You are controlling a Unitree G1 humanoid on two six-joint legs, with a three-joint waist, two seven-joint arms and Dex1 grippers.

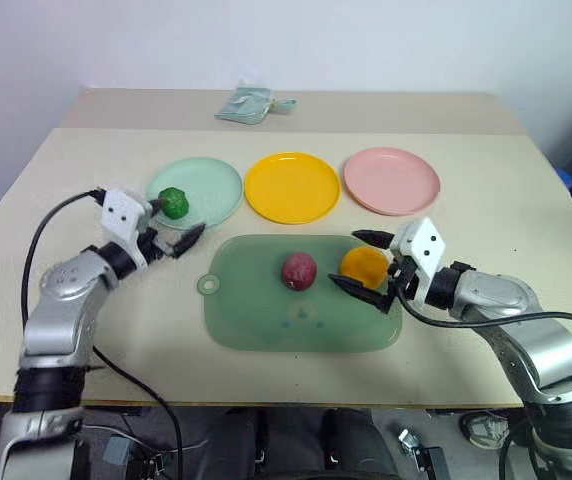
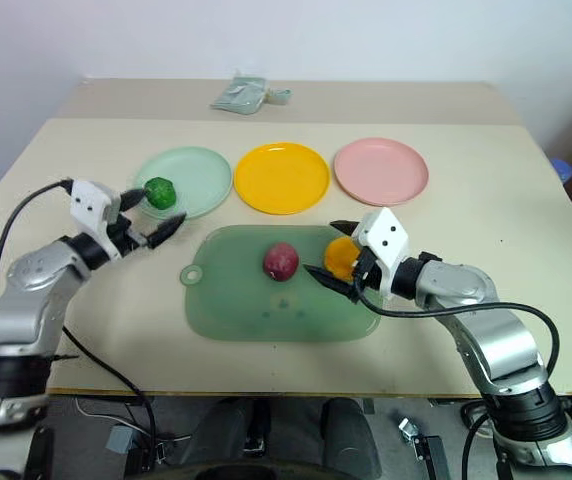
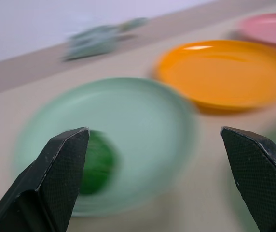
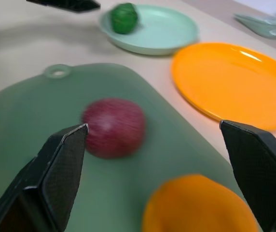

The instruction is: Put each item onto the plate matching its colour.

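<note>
A: From the head, what do you see?

B: A pale beige desk (image 1: 486,220) against a plain white wall. At its far edge lies a grey-green cloth bundle (image 1: 251,104). Three plates stand in a row: mint green plate (image 1: 211,190), yellow plate (image 1: 292,187), pink plate (image 1: 392,180). Nearer lies a green tray (image 1: 266,320) with a ring tab. The dark green item (image 1: 173,202) sits on the mint green plate. The maroon item (image 1: 299,270) and the orange item (image 1: 364,265) rest on the tray.

A: And the hands?

B: The left hand (image 1: 173,235) hangs open just beside the mint green plate, holding nothing. The right hand (image 1: 364,265) is spread wide around the orange item, one finger beyond it and one nearer; I cannot tell whether they touch it.

A: Left wrist?

B: The picture is smeared. The open fingers (image 3: 61,174) frame the mint green plate; the dark green item is partly hidden behind one finger. The pink plate is cut off at the edge.

A: Right wrist?

B: Fingers (image 4: 56,179) wide apart, the orange item low between them and cut off. The maroon item is blurred. A tip of the left hand shows near the mint green plate.
</note>
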